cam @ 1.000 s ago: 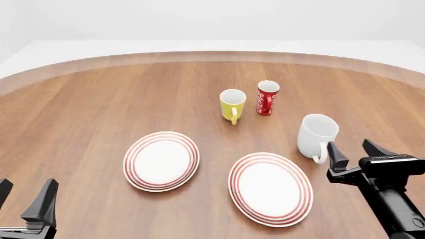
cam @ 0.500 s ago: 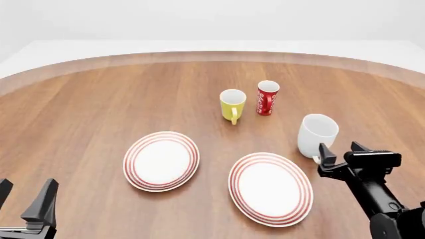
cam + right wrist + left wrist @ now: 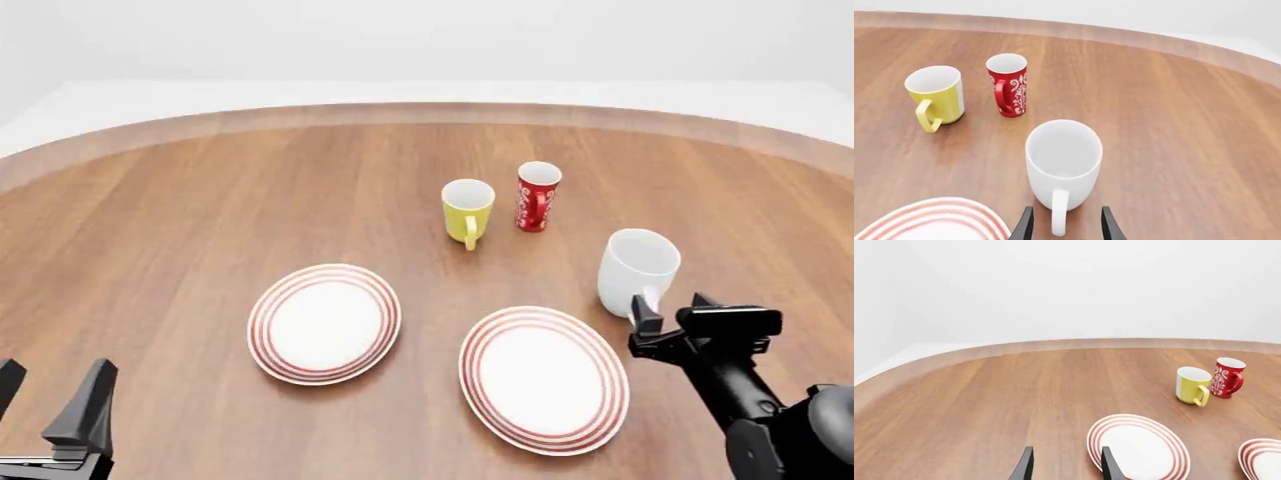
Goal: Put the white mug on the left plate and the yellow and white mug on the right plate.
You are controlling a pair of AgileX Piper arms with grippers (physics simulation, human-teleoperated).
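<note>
The white mug [image 3: 637, 262] stands upright on the table at the right, its handle [image 3: 1059, 212] turned toward the arms. My right gripper [image 3: 671, 308] is open just in front of it; in the right wrist view [image 3: 1065, 229] its fingers stand on either side of the handle without gripping it. The yellow and white mug [image 3: 467, 208] stands farther back, also in the right wrist view [image 3: 935, 94] and the left wrist view [image 3: 1192, 385]. The left plate [image 3: 324, 325] and the right plate [image 3: 543, 378] lie bare. My left gripper [image 3: 51, 398] is open and empty at the front left.
A slim red mug with white markings [image 3: 537, 196] stands right beside the yellow and white mug, behind and left of the white mug; it also shows in the right wrist view [image 3: 1009, 85]. The round table's far edge [image 3: 427, 110] curves across the back.
My right gripper has moved left and forward, up to the white mug's handle. The mugs, the plates and the left arm have not moved.
</note>
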